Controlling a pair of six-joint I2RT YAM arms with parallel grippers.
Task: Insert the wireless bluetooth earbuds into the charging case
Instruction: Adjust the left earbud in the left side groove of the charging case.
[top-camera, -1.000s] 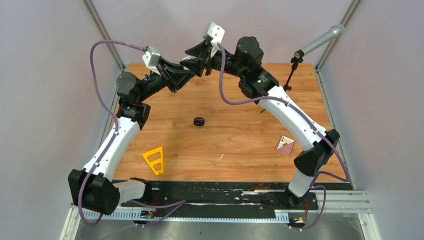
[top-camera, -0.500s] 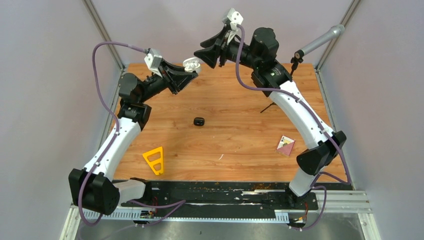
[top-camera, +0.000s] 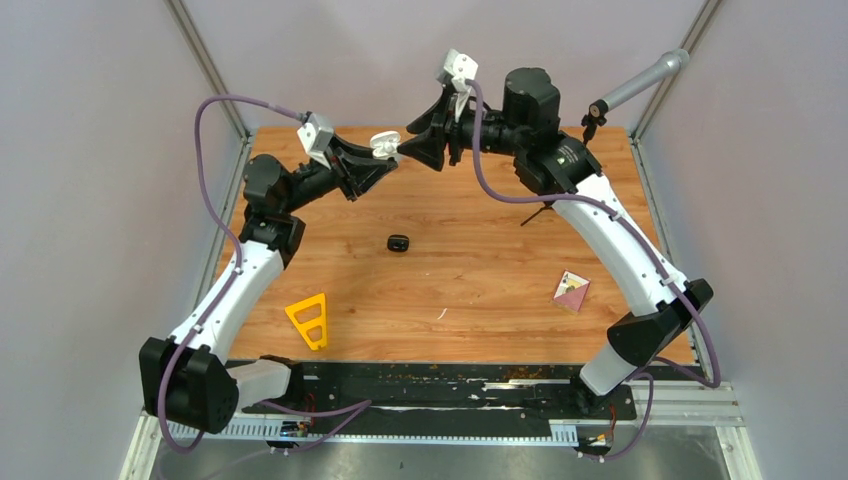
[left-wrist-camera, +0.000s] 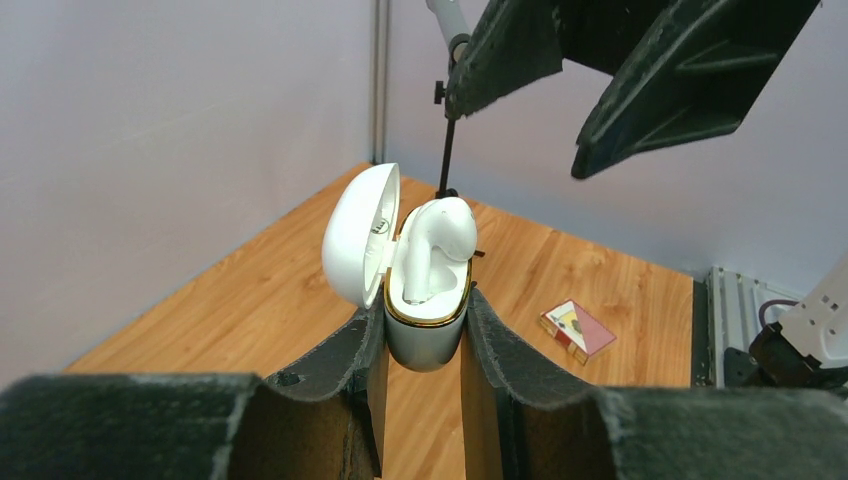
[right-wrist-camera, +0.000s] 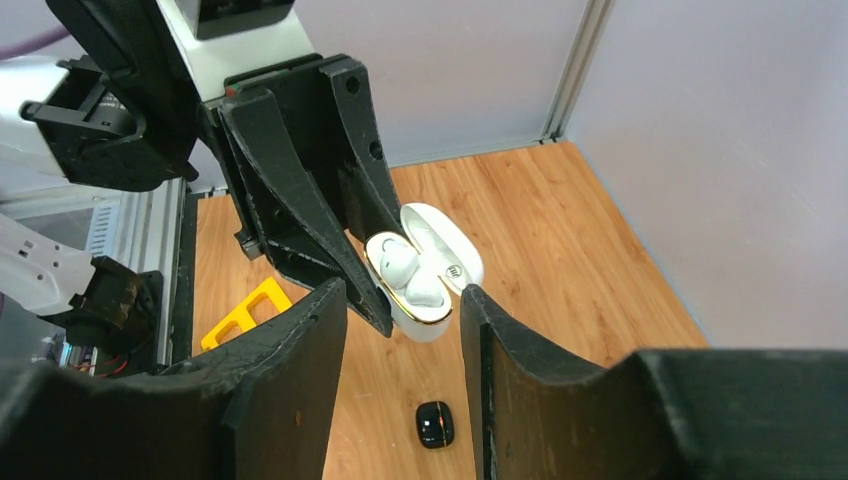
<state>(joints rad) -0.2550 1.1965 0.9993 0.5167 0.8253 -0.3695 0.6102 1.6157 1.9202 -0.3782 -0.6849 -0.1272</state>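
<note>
Left wrist view: the left gripper (left-wrist-camera: 425, 318) is seen clamped on a white charging case (left-wrist-camera: 425, 345), which is held upright in the air with its lid (left-wrist-camera: 358, 235) swung open. Two white earbuds (right-wrist-camera: 398, 262) are counted inside it from the right wrist view, one standing proud of the gold rim. The case's sides are covered by the left gripper's fingers. The right gripper (right-wrist-camera: 400, 300) is held partly open with nothing in it, its tips just beside the case.

Against the picture half a second earlier, the right gripper has been lowered from above the case to its level, and the left arm has been brought slightly down.

On the wooden surface (top-camera: 480, 250), well apart from both grippers, are counted one closed black case (top-camera: 398, 243), one yellow triangular piece (top-camera: 309, 321), one pink-and-white card (top-camera: 571, 291) and one thin white sliver (top-camera: 441, 314).
</note>
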